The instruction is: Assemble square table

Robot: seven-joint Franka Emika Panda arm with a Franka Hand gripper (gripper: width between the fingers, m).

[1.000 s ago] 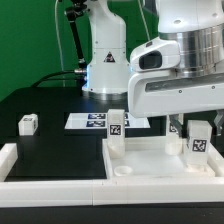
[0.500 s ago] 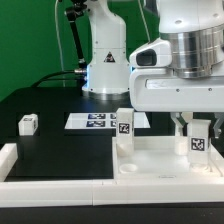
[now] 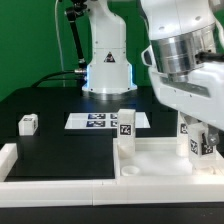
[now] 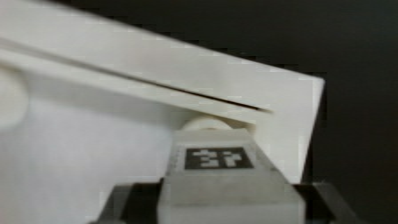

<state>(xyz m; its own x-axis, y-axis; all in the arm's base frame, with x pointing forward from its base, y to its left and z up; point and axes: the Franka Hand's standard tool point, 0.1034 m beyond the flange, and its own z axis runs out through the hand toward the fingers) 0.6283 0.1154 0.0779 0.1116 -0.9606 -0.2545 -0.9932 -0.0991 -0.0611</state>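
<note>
Exterior view, arm (image 3: 185,60) tilted since a second ago, fingers (image 4: 128,203) seemingly clamped on leg (image 4: 222,165) at slab (image 3: 160,160) corner.

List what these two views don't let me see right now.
Fourth leg: partly hidden behind the gripped one, exterior view.
Foot of the leg in the gripper: wrist view, hidden by the leg's own tagged end; exterior view, blurred.
Slab: far right corner behind the arm; right side cut by the exterior view's right edge.
Loose leg: tag too small to read, exterior view.
</note>
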